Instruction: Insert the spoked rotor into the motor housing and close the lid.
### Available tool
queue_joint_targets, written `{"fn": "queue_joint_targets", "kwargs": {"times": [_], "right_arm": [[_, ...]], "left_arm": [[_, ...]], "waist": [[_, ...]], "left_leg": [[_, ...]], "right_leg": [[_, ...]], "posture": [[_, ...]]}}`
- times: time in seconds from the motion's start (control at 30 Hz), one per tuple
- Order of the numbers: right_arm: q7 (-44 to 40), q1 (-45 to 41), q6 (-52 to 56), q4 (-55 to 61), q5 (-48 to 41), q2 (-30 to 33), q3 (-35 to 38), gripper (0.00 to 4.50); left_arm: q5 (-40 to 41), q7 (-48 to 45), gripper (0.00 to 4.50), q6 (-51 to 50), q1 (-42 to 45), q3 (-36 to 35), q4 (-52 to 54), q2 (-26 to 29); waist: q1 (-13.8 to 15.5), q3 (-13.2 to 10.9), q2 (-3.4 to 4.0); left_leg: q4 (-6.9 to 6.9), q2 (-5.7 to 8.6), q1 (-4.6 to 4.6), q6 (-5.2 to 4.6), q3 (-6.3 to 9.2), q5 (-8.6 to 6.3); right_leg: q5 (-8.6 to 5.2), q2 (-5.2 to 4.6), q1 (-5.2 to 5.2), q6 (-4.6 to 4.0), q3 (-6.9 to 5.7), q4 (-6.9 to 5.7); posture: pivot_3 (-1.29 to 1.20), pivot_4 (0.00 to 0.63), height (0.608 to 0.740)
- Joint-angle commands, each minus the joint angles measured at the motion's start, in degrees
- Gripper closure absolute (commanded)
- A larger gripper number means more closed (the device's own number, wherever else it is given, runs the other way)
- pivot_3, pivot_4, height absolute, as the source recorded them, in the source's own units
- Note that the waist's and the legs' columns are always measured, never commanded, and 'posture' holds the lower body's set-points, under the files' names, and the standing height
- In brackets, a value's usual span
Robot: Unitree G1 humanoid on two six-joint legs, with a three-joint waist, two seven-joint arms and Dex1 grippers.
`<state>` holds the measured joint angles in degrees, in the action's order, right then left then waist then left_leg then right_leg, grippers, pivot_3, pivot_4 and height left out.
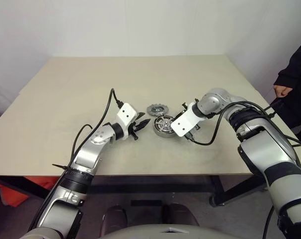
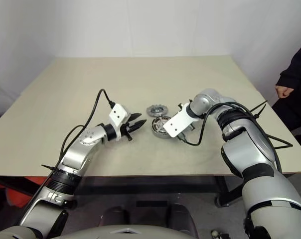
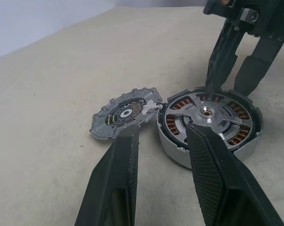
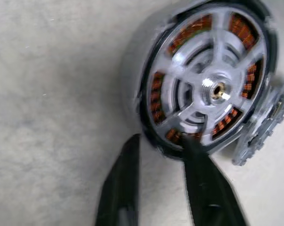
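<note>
Parted left gripper [image 3: 161, 155] fingers are held near the motor housing [image 3: 209, 123], apart from it. It lies flat, open face upward, spoked rotor [image 3: 206, 113] seated inside, its rim straddled by the right gripper [image 4: 161, 150]'s fingers; a grip cannot be told.

- The table [image 1: 66, 99] is plain pale beige, faintly mottled in the wrist views.
- The motor housing [image 3: 177, 150] is a silver ring with a black rim, and copper-orange windings show in the gaps.
- The spoked rotor [image 3: 212, 120], lower right in the left wrist view, is bright silver with a brass-coloured centre hole.
- The lid [image 3: 125, 115] beside it is grey, toothed around the edge, with a white centre ring.
- Both grippers' fingers [image 3: 116, 183] are matt black.
- The arms [image 1: 260, 149] are silver-grey with black bands; the wrist blocks are white.
- The person's sleeve [image 1: 295, 69], at the right edge, is black.
</note>
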<state>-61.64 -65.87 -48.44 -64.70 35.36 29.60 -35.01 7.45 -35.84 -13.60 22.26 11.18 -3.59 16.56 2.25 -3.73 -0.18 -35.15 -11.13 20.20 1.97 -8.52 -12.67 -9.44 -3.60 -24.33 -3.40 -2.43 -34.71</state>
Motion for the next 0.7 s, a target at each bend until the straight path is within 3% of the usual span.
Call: {"fn": "queue_joint_targets", "kwargs": {"times": [0.03,0.1,0.43,0.7], "right_arm": [[0.16,-1.24,-1.00,-0.42,-0.24,-0.65,-0.14,4.13],[0.36,-1.40,-1.15,-0.49,-0.49,-0.93,0.21,4.49],[1.51,-1.90,0.80,-0.97,-2.00,-1.31,2.19,4.49],[-10.82,0.09,17.75,6.16,-15.95,-3.84,11.84,4.49]], "left_arm": [[-0.45,0.48,2.83,1.00,0.61,-0.79,2.49,0.19],[-0.56,0.61,2.83,1.07,0.65,-0.80,2.46,0.21],[-1.23,1.02,2.83,1.76,0.88,-0.63,1.73,-0.03],[-1.80,1.75,2.83,2.40,-0.19,-1.00,1.77,0.18]], "waist": [[-0.08,0.00,0.00],[-0.05,0.00,0.00],[-0.09,0.00,0.00],[0.13,-0.04,0.03]], "left_leg": [[0.00,0.00,-0.01,0.00,0.00,0.00],[-0.01,-0.01,-0.03,0.02,-0.01,0.01],[-0.03,-0.07,-0.02,0.04,-0.03,0.03],[-0.02,-0.25,0.26,0.04,-0.03,0.03]], "right_leg": [[-0.03,0.00,0.00,0.05,0.00,0.00],[-0.15,0.00,0.00,0.25,0.01,-0.03],[-0.11,0.03,0.00,0.18,-0.01,-0.05],[-0.03,0.18,-0.17,-0.18,-0.06,-0.03]], "posture": [[0.00,0.000,0.740],[0.00,0.000,0.740],[0.00,0.000,0.740],[0.00,0.000,0.740]]}}
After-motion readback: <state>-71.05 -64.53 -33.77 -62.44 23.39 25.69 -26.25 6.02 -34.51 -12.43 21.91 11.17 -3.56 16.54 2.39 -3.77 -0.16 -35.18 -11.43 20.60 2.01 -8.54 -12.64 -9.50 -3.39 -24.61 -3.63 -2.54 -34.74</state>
